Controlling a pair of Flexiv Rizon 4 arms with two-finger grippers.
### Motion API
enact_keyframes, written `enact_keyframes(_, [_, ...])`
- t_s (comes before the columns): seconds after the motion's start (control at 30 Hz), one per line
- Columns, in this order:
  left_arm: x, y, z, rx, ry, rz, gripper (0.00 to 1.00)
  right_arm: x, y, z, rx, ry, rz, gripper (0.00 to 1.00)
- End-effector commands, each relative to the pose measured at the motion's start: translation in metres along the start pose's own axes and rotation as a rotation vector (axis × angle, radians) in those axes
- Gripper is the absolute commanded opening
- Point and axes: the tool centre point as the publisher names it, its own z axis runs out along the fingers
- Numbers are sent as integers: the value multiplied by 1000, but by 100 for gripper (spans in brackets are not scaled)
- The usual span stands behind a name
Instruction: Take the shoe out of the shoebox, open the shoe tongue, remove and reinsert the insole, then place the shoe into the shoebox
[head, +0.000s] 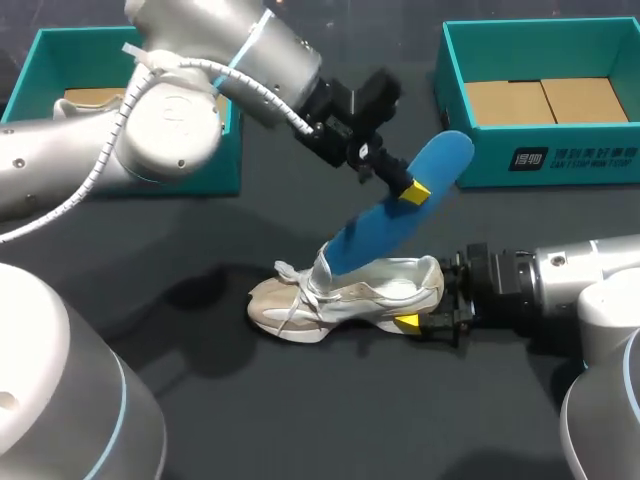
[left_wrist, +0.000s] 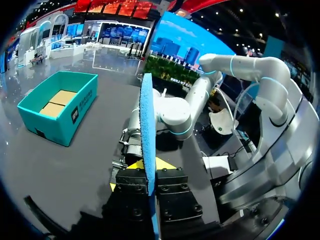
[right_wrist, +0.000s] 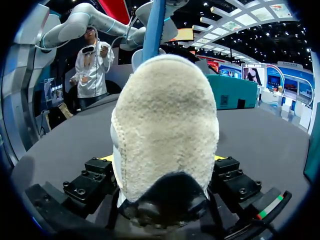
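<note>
insole (head: 400, 215) is sitting pinched edge-on in my left pincer (head: 411, 189), its toe end dipping into the shoe (head: 345, 295) at seven o'clock below. my right pincer (head: 430, 297) is clamping the heel from three o'clock. i am judging this the insole step; next is calling for guiding it along the shoe's length.

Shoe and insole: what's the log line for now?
left tool shut on insole | insole tilted, lower end in shoe | right tool shut on shoe heel | shoe on table
</note>
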Motion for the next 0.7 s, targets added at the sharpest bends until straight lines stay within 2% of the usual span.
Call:
enact_keyframes(0.03, [20, -1, -30, 171, 44, -13, 0, 2, 1, 0, 4, -2, 0, 0])
enact_keyframes(0.17, [43, -14, -53, 273, 66, -44, 0, 2, 1, 0, 4, -2, 0, 0])
enact_keyframes(0.23, [58, -20, -73, 311, 111, -54, 0, 2, 1, 0, 4, -2, 0, 0])
enact_keyframes(0.63, [58, -20, -73, 311, 111, -54, 0, 2, 1, 0, 4, -2, 0, 0])
enact_keyframes(0.7, [67, -13, -82, 347, 104, -44, 0, 2, 1, 0, 4, -2, 0, 0])
